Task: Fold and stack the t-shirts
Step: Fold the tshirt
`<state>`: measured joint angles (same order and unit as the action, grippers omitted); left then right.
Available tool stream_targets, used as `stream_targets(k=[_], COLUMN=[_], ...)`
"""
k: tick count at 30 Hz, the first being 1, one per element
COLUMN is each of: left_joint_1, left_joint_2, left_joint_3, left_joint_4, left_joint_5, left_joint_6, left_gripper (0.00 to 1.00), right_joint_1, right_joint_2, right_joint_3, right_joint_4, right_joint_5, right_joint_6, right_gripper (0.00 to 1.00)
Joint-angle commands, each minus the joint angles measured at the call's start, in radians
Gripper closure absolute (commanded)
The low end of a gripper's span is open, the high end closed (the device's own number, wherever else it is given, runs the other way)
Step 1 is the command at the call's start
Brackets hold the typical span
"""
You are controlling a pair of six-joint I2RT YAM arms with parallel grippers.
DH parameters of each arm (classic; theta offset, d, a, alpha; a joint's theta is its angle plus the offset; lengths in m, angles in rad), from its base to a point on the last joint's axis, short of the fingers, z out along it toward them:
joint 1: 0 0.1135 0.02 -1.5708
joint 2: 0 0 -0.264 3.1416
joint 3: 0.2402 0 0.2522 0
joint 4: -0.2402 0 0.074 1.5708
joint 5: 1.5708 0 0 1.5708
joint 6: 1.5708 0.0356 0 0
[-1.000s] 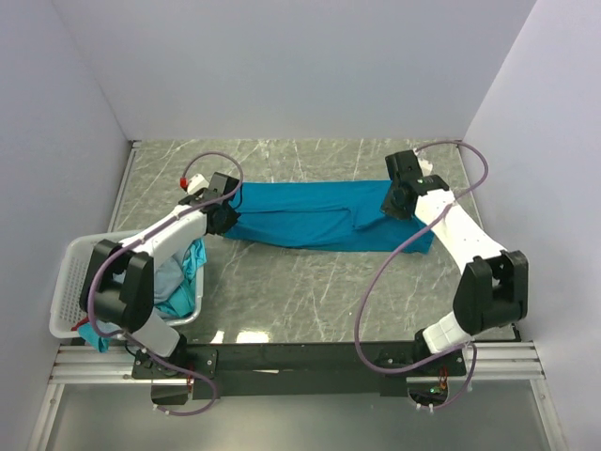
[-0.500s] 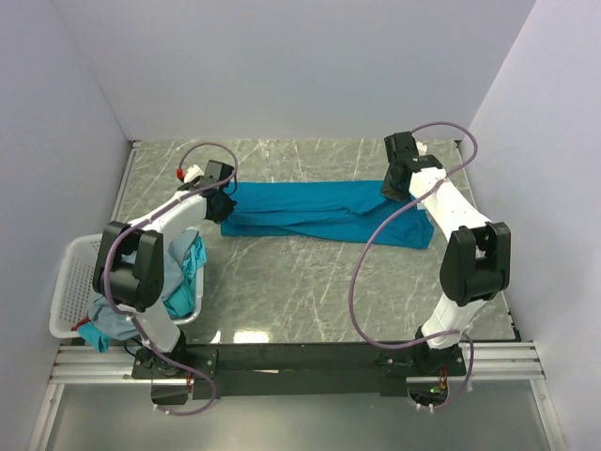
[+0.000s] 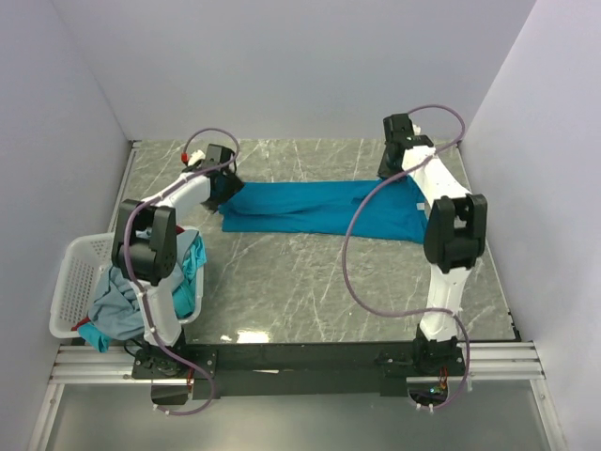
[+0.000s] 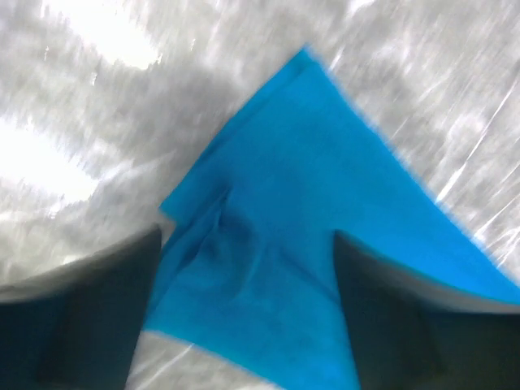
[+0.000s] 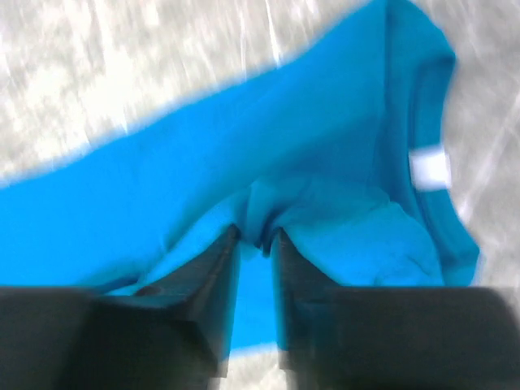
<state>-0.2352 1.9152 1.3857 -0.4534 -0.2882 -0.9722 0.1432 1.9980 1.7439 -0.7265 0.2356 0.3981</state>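
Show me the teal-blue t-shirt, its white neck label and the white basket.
teal-blue t-shirt point(image 3: 310, 207), top external view, middle of the spread cloth.
white neck label point(image 5: 429, 168), right wrist view, centre of the tag.
white basket point(image 3: 68, 282), top external view, its left wall.

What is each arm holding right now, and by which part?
The right gripper is letting go of a raised fold of the blue t-shirt, near its white label. The left gripper, fingers apart over the other end, holds nothing.
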Motion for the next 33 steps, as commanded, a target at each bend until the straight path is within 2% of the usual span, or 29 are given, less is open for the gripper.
stream_targets(k=[1,3,5,8,14,18,21,23,27,33], left_joint_1=[0.022,0.022,0.022,0.02,0.001,-0.029,-0.03,-0.03,-0.029,-0.029], left_joint_2=[0.022,-0.004,-0.028,-0.094,-0.159,-0.16,-0.107,-0.082,-0.032,0.034], left_joint_3=[0.107,0.11,0.095,0.024,-0.074,-0.122,-0.071,-0.03,0.012,0.05], left_joint_4=[-0.008,0.005,0.01,0.05,0.065,0.088,0.047,0.032,0.022,-0.011], left_joint_5=[0.02,0.033,0.032,0.063,0.124,0.112,0.071,0.049,0.027,0.0], left_joint_6=[0.035,0.05,0.053,0.062,0.072,0.079,0.086,0.086,0.089,0.082], left_gripper=[0.01,0.01,0.01,0.01,0.01,0.01,0.02,0.07,0.27,0.48], right_joint_1=[-0.016,-0.017,-0.014,-0.008,-0.005,-0.007,-0.005,-0.005,-0.007,-0.016], right_joint_2=[0.088,0.136,0.137,0.033,-0.22,-0.323,-0.358,-0.375,-0.367,-0.38], right_joint_3=[0.144,0.224,0.246,0.119,-0.329,-0.504,-0.57,-0.602,-0.612,-0.632], right_joint_4=[-0.011,-0.036,-0.068,0.007,0.162,0.236,0.248,0.259,0.239,0.237], right_joint_5=[-0.016,-0.038,-0.048,-0.079,-0.16,-0.203,-0.194,-0.194,-0.165,-0.14], right_joint_6=[-0.047,-0.05,-0.044,-0.038,0.007,0.024,0.033,0.035,0.034,0.038], right_gripper=[0.55,0.33,0.27,0.26,0.25,0.24,0.24,0.24,0.24,0.24])
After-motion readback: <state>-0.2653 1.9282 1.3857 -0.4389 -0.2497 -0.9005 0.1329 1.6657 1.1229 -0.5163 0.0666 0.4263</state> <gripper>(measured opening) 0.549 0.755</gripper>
